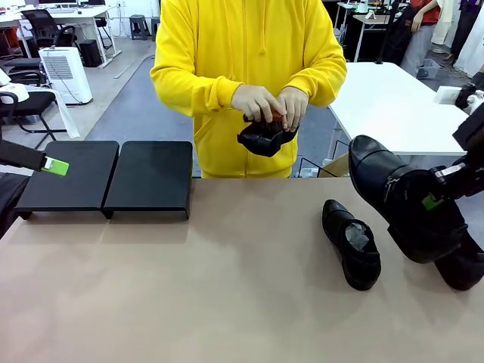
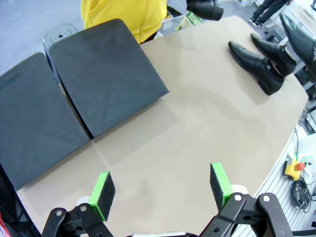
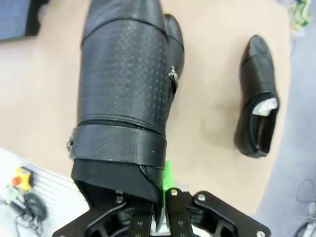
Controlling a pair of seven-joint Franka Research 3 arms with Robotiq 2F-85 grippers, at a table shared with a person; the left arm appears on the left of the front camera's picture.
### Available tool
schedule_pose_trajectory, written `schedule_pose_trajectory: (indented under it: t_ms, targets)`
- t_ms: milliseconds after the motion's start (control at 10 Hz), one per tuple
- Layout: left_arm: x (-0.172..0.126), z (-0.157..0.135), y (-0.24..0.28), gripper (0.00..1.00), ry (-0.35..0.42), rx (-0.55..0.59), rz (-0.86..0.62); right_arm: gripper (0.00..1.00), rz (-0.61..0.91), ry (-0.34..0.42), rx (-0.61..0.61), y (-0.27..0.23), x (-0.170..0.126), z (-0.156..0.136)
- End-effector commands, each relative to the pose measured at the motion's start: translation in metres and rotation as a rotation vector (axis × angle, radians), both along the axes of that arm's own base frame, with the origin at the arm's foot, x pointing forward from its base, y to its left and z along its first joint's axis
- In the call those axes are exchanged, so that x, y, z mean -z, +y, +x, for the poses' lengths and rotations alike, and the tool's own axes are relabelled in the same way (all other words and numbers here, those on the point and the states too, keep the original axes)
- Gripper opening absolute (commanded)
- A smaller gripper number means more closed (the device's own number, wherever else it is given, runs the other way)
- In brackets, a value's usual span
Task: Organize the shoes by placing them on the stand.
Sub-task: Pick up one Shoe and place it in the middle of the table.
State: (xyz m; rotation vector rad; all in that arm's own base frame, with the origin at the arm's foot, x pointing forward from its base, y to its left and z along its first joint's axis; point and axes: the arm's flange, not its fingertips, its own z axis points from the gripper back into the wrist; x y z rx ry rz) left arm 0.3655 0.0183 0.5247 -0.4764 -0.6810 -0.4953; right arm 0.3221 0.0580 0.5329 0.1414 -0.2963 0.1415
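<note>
Two flat black sections make up the stand point(image 1: 151, 178), bare on top, with the left hand point(image 2: 163, 190) near its left end, spread wide and holding nothing. Well to the stand's right, the right hand point(image 1: 432, 200) is clamped on the heel of a raised shoe point(image 1: 393, 189), its toe tilted up toward the stand. The carry leftward over bare worktop point(image 1: 227, 287) looks clear once past a second shoe point(image 1: 352, 243) lying between.
</note>
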Motion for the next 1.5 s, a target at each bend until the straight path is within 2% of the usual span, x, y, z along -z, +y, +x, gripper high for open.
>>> schedule_pose_trajectory:
  t_ms: [0, 300, 400, 500, 600, 800, 1000, 1300, 1400]
  targets:
    - [0.0, -0.001, 0.002, 1.0, -0.009, 0.017, -0.002, 0.0, 0.01, 0.002, 0.051, -0.022, 0.0, 0.011]
    - [0.0, -0.001, 0.002, 1.0, -0.009, 0.017, -0.002, 0.0, 0.006, 0.015, 0.034, -0.014, 0.005, 0.005]
    - [0.0, -0.001, 0.002, 1.0, -0.009, 0.017, -0.002, 0.0, -0.042, 0.039, 0.124, 0.017, 0.012, 0.011]
    - [0.0, -0.001, 0.002, 1.0, -0.009, 0.017, -0.002, 0.0, -0.036, 0.064, 0.141, 0.059, 0.02, 0.01]
    - [0.0, -0.001, 0.002, 1.0, -0.009, 0.017, -0.002, 0.0, -0.058, 0.091, 0.106, 0.098, 0.026, 0.001]
    - [0.0, -0.001, 0.002, 1.0, -0.009, 0.017, -0.002, 0.0, 0.051, 0.127, 0.167, 0.158, 0.037, -0.021]
    - [0.0, -0.001, 0.002, 1.0, -0.009, 0.017, -0.002, 0.0, 0.127, 0.12, 0.216, 0.201, 0.061, -0.024]
    - [0.0, -0.001, 0.002, 1.0, -0.009, 0.017, -0.002, 0.0, 0.166, 0.251, 0.182, 0.241, 0.114, -0.003]
    - [0.0, -0.001, 0.002, 1.0, -0.009, 0.017, -0.002, 0.0, 0.146, 0.254, 0.176, 0.247, 0.127, -0.004]
